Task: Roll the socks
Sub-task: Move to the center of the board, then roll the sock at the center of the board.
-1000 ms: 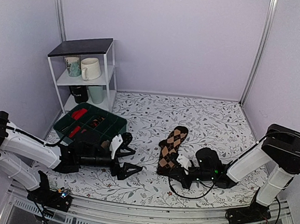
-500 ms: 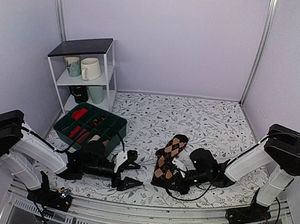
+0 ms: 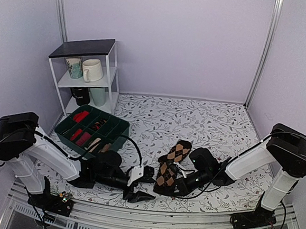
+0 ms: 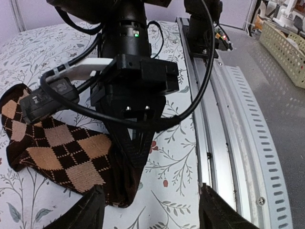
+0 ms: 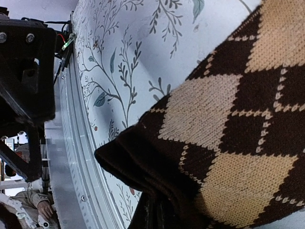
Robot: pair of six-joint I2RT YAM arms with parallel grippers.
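From above, the pair of dark brown socks with a tan argyle diamond pattern (image 3: 175,151) lies on the white leaf-printed table cover (image 3: 210,124), close to the front edge and between the two arms. Its near end is lifted and bunched. The right gripper (image 3: 174,186) is low at that end. The left gripper (image 3: 148,184) sits just beside it, jaws apart and empty.

In the left wrist view, the right gripper's black fingers meet in a point on the dark cuff and pinch it. The left fingers (image 4: 88,210) stand wide at the bottom edge on either side of that cuff, and as far as I can tell they are not touching it.

In the right wrist view, knit fills the right part of the picture and the folded brown edge is clamped at the bottom. Too little of the fingers shows to judge how deep they bite.

This looks like the first turn of the roll. The left gripper should probably close on the free corner of the cuff beside the right's pinch, catching both layers. Both should then turn the edge over toward the toe, low and square, so the roll starts tight and the sock does not drag.
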